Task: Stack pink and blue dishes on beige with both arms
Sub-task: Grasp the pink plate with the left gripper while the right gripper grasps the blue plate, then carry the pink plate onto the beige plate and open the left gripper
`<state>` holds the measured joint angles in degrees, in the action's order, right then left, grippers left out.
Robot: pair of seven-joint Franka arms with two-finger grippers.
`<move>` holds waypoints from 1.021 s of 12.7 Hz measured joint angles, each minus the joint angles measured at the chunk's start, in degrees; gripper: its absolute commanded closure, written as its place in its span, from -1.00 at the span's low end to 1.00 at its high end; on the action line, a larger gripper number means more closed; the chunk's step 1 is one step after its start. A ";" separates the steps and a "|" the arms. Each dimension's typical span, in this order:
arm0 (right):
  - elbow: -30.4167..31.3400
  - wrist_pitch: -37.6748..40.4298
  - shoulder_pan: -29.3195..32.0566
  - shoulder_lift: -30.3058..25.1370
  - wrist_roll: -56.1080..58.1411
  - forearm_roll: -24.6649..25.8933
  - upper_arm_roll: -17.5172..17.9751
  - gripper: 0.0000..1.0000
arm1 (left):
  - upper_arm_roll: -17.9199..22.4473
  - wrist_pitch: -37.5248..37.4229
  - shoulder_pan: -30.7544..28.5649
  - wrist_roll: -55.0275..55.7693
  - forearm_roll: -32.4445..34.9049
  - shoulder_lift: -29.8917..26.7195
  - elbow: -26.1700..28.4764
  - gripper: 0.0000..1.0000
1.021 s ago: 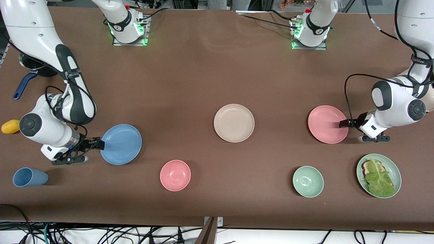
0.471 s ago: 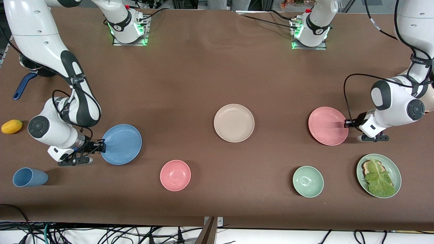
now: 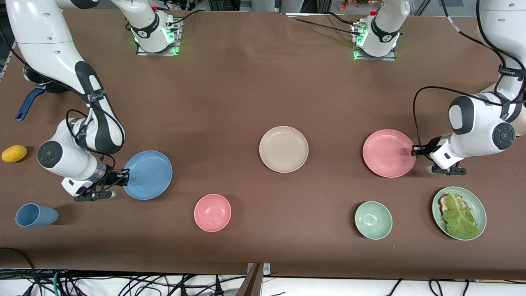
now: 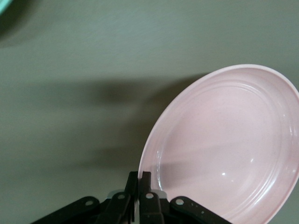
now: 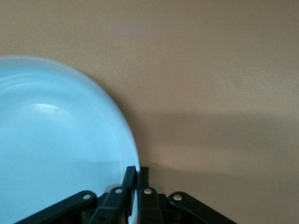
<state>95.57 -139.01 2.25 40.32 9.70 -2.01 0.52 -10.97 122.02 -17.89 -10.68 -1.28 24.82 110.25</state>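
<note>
Front view: the beige plate (image 3: 283, 149) lies bare at mid-table; the pink plate (image 3: 388, 153) is toward the left arm's end, the blue plate (image 3: 148, 174) toward the right arm's end and nearer the camera.
Left gripper (image 3: 414, 151): pinched shut on the pink plate's rim; its wrist view shows the fingers (image 4: 145, 183) clamped on the edge, the plate tilted off the table (image 3: 254, 90).
Right gripper (image 3: 125, 177): closing on the blue plate's rim, fingers (image 5: 131, 179) meeting at the edge.
Step in hand: lifting the pink plate to carry it to the beige one, while the right gripper takes hold of the blue one.
Doing it well: probably keep each plate level, bring one in first, centre it over the beige rim, lower before releasing.
Writing: small lettering on an arm band, too small to read.
</note>
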 measured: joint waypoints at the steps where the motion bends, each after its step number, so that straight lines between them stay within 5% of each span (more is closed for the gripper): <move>1: -0.05 0.10 0.00 -0.08 0.00 -0.07 0.01 1.00 | -1.27 -4.43 0.00 1.56 -0.02 -1.03 -2.08 1.00; 4: -0.06 0.10 0.01 -0.06 0.00 -0.10 0.01 1.00 | -7.80 -13.86 -0.05 10.16 -1.16 -2.91 -7.70 1.00; 7: -1.95 3.60 -0.01 -0.22 0.00 -0.14 0.23 1.00 | -16.62 -14.85 1.13 21.55 -4.49 -2.96 -10.68 1.00; 13: -14.54 20.55 -0.96 -1.62 -0.28 -0.14 2.69 1.00 | -18.25 -6.49 16.17 34.49 -4.88 5.34 -14.60 1.00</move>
<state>81.04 -118.46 1.29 38.70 9.41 -2.15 3.21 -29.22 115.53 -1.71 23.80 -6.16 30.16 95.65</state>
